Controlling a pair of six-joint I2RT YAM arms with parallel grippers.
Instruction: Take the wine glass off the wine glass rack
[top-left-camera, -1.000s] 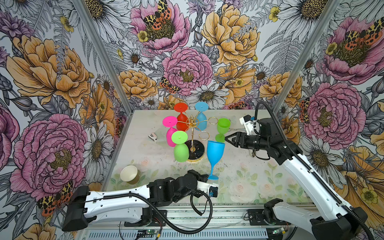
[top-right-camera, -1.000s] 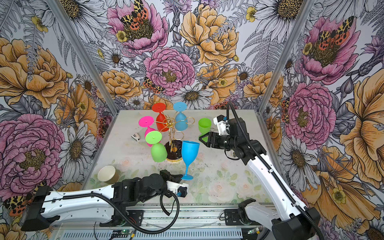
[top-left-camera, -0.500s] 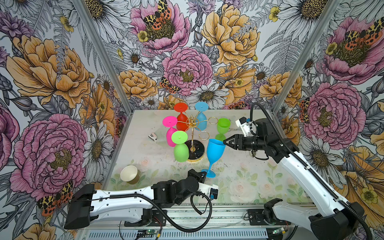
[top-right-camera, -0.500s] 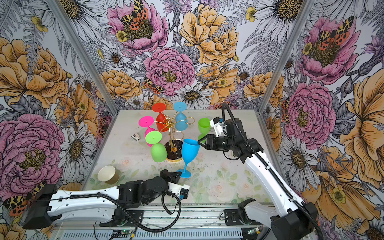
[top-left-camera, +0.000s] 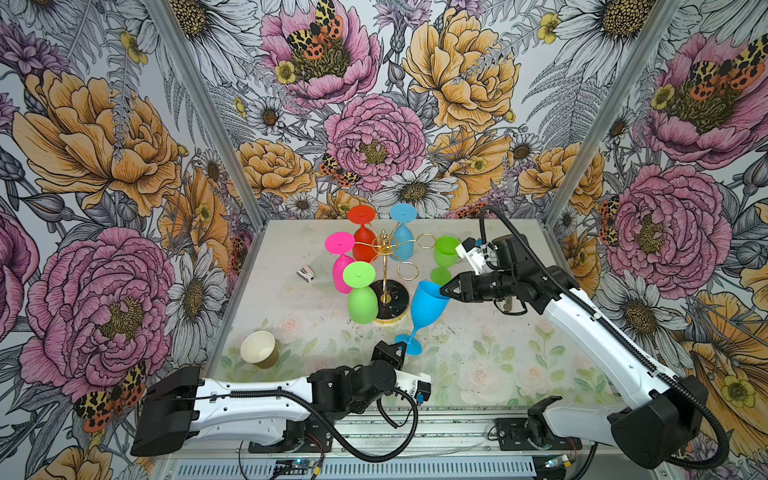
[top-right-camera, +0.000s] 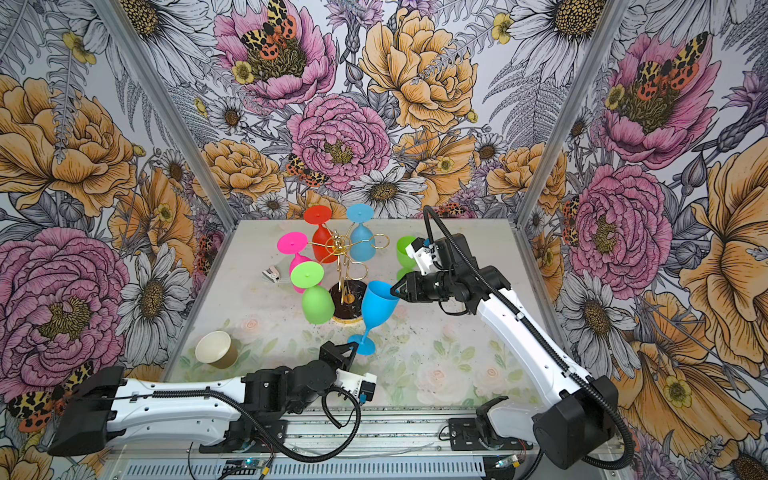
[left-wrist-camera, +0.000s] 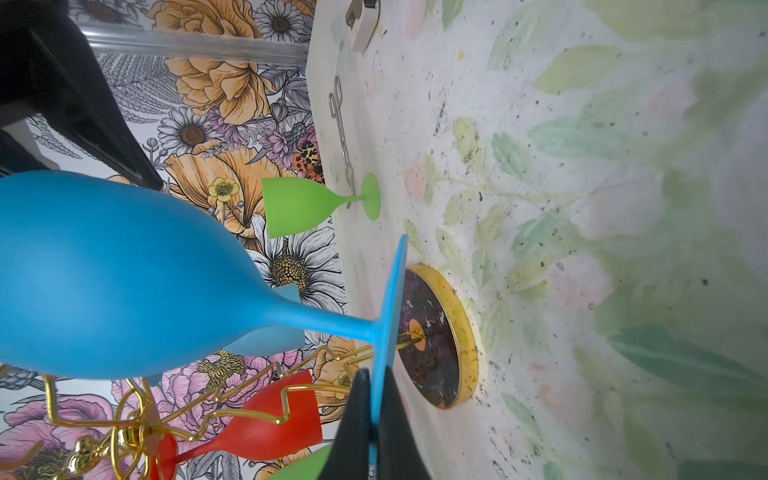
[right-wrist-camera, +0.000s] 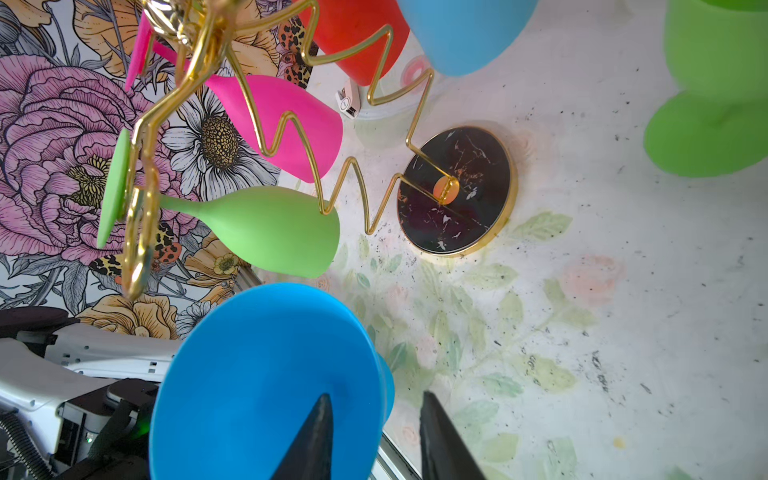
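Both top views show the floral desk with the wine glass rack standing midway across it, nearer the far edge, on its round black base. Four glasses hang upside down from its gold loops: a red glass and a pale blue glass on the far side, a pink glass toward the left edge, and a hanging green glass toward the near edge.

The blue wine glass is off the rack, just beside the base on its near side. It is tilted, with its bowl leaning toward the right edge. The left hand is clamped on its foot; in the left wrist view the black fingers press on both faces of the disc. The right hand is at the bowl's lip with its fingers apart. In the right wrist view one fingertip is inside the bowl and the other is outside.

A standing green glass is upright between the rack and the right edge. A paper cup stands upright near the left edge, toward the near corner. A small white object lies between the rack and the left edge.
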